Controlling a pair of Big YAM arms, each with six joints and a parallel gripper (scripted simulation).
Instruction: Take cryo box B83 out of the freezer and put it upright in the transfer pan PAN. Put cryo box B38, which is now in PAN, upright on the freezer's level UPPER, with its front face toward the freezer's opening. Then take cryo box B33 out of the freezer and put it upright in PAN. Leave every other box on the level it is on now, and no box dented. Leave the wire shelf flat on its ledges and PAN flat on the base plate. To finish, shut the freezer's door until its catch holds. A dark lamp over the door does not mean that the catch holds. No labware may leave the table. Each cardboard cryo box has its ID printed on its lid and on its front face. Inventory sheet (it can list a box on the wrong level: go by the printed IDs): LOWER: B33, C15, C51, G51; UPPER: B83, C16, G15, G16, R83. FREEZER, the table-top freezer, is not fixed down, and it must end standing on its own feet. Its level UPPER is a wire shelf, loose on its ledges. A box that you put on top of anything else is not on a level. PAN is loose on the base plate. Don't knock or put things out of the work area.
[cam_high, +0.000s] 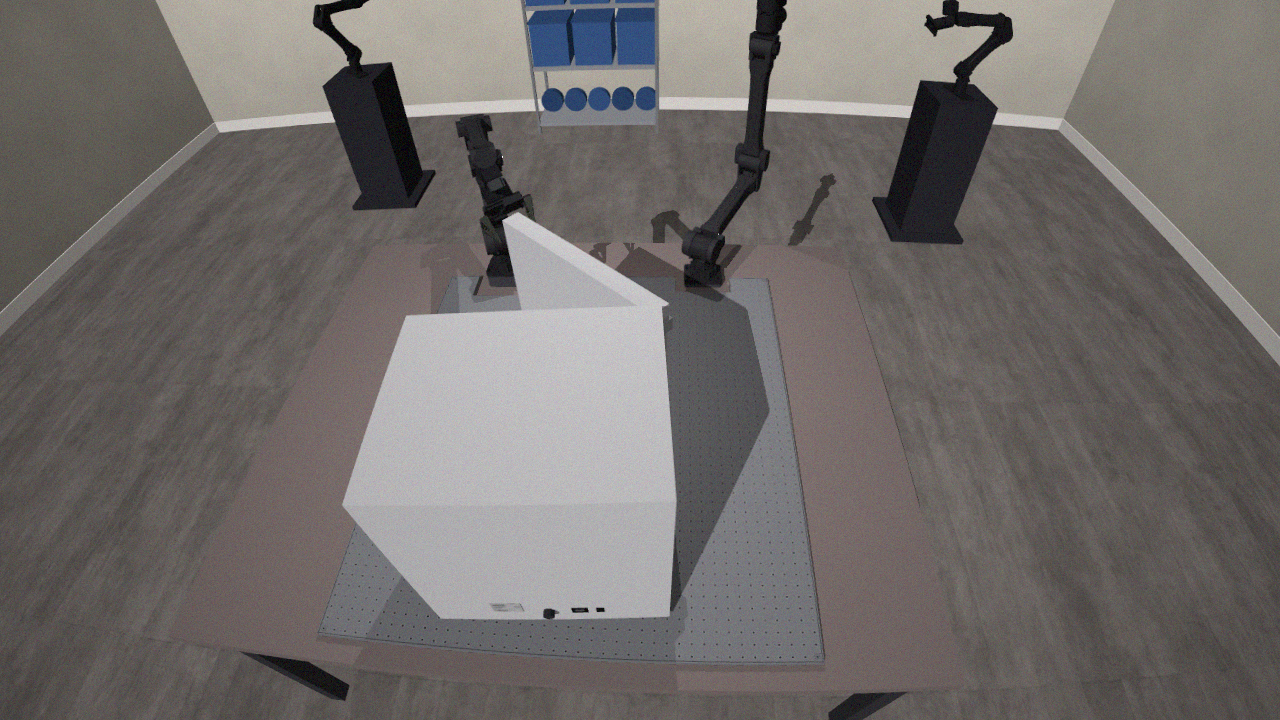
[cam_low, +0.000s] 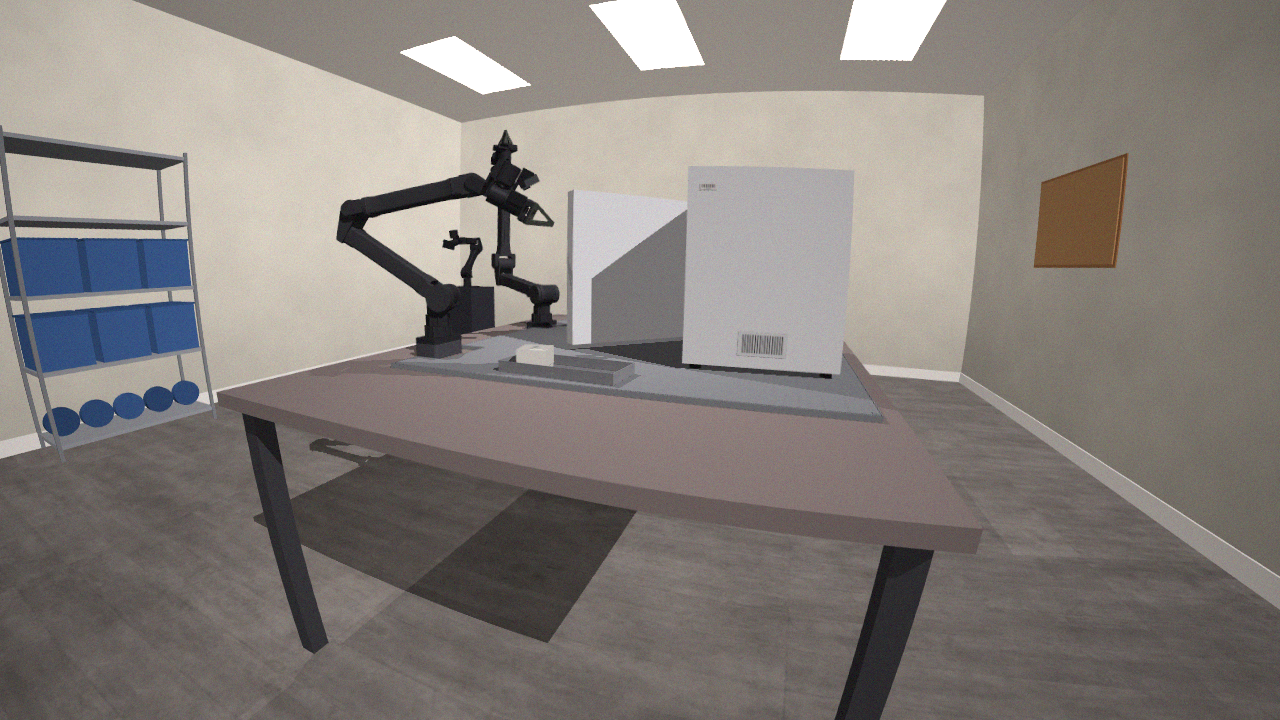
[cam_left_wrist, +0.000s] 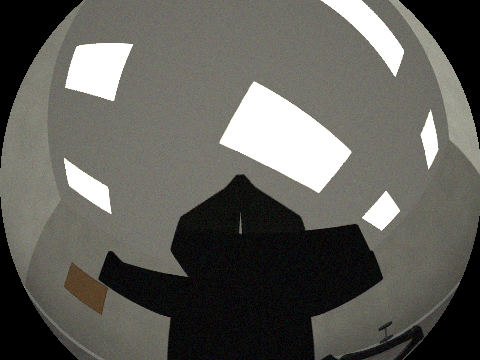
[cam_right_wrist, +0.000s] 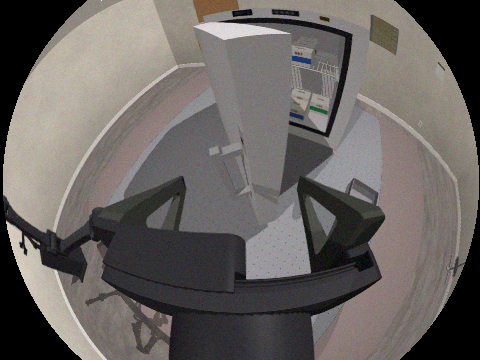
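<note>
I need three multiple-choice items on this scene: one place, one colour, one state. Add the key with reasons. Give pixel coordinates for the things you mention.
1. Where is the white box (cam_low: 535, 355)?
A) On the floor
B) In the pan (cam_low: 581, 375) (cam_right_wrist: 366, 185)
C) On the freezer's top

2. Which colour is the band on the rightmost visible lower box (cam_right_wrist: 319, 103)?
A) Green
B) Red
C) Yellow

3. How is the freezer door (cam_high: 581, 259) (cam_low: 626, 268) (cam_right_wrist: 260, 100)?
A) Shut
B) Detached
C) Open

Key:
1 B: the exterior view shows it within the walls.
2 A: the right wrist view shows green.
3 C: shelf contents show past it.
</note>
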